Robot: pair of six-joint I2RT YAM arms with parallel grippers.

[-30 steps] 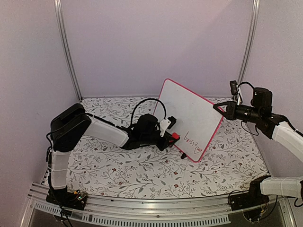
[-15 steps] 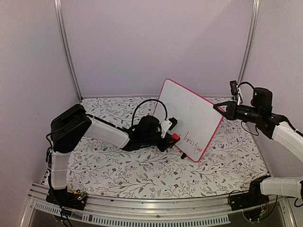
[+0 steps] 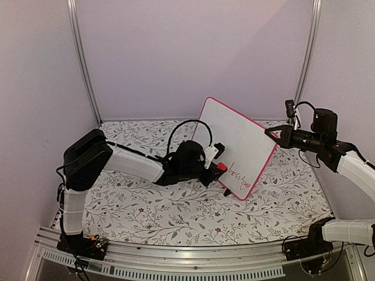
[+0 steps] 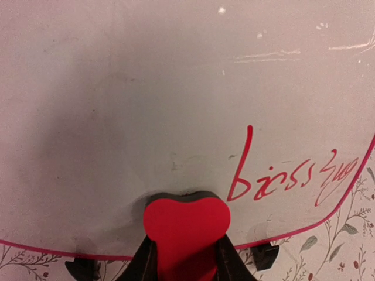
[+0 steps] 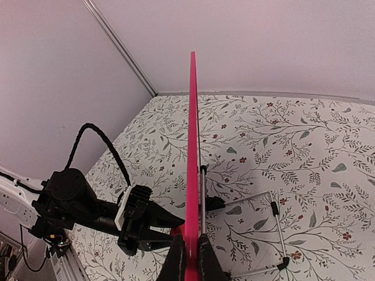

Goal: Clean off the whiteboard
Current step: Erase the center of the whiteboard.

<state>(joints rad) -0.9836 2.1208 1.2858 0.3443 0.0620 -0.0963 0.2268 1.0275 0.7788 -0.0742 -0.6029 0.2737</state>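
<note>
Top external view: left gripper (image 3: pixel 217 167) is clamping tight on the red eraser (image 3: pixel 222 167), holding it low against the whiteboard (image 3: pixel 234 137), just left of the red writing (image 3: pixel 239 177). Right gripper (image 3: pixel 276 133) is pinching the board's right edge as it's standing tilted on the floral bench (image 3: pixel 146 211).

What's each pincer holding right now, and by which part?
The left pincer grips the red eraser by its sides; the right pincer clamps the whiteboard by the red frame on its right edge.

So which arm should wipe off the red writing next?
Left. The left gripper holds the red eraser against the whiteboard, beside the writing. The right gripper is clamped on the board's edge.
</note>
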